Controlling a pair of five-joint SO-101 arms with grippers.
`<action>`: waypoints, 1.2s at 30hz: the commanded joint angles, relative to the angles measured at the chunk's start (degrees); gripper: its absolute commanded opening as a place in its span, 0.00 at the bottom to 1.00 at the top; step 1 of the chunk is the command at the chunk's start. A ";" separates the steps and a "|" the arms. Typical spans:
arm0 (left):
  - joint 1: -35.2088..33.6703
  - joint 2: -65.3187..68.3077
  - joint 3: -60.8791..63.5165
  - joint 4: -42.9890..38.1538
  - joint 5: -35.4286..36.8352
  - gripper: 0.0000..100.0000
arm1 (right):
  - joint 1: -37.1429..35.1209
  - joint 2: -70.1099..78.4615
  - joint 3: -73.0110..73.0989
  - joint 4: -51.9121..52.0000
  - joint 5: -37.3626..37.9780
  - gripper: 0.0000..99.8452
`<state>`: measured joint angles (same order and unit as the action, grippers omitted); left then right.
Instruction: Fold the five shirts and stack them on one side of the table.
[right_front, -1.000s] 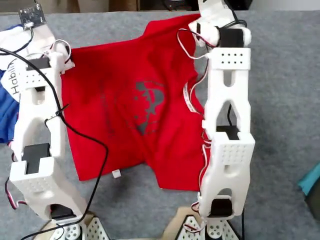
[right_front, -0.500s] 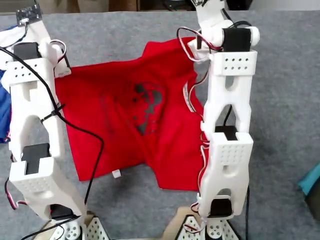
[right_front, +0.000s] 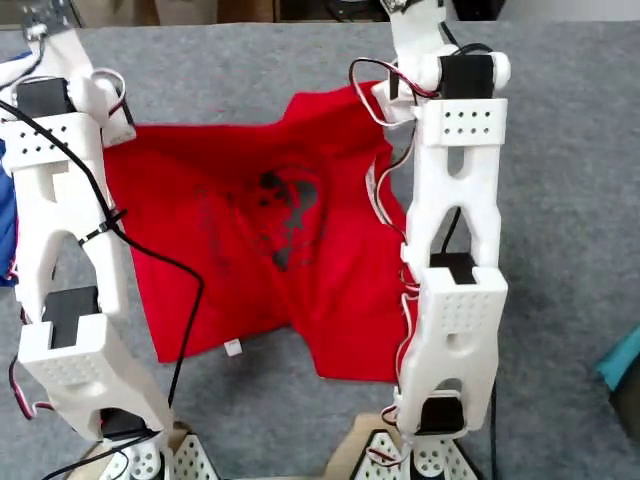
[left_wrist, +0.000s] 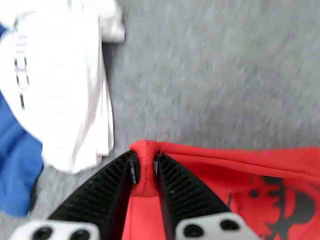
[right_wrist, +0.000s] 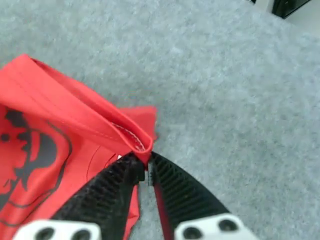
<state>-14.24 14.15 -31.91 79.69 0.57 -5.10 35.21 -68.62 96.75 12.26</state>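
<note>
The left arm (right_front: 62, 190) and right arm (right_front: 457, 190) both stretch far out over the grey counter (right_front: 570, 200), side by side. The left end effector (left_wrist: 145, 162) is pinched closed on a far corner of the red shirt (right_front: 260, 240), near a white shirt (left_wrist: 60, 90) that overlaps a blue shirt (left_wrist: 15, 170). The right end effector (right_wrist: 146, 167) is clamped on a folded hem at the red shirt's other far corner. The red shirt lies spread between the arms, print up.

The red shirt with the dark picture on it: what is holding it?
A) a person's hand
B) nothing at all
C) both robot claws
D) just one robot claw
C: the left gripper and the right gripper each pinch a fold of the red cloth shirt with the dark print.
</note>
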 joint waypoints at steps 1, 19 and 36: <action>-0.79 -2.15 -9.32 -0.18 -0.09 0.02 | 2.95 -8.57 -8.92 -0.88 -0.44 0.00; -2.55 -15.87 -30.24 21.01 -7.30 0.02 | 3.21 -32.48 -26.68 0.35 0.00 0.00; -2.20 -39.78 -25.76 21.10 -7.03 0.02 | 12.26 -46.46 -26.59 -4.40 -0.35 0.00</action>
<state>-15.82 -22.77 -59.87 100.18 -6.46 5.71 -9.89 -94.55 94.46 12.26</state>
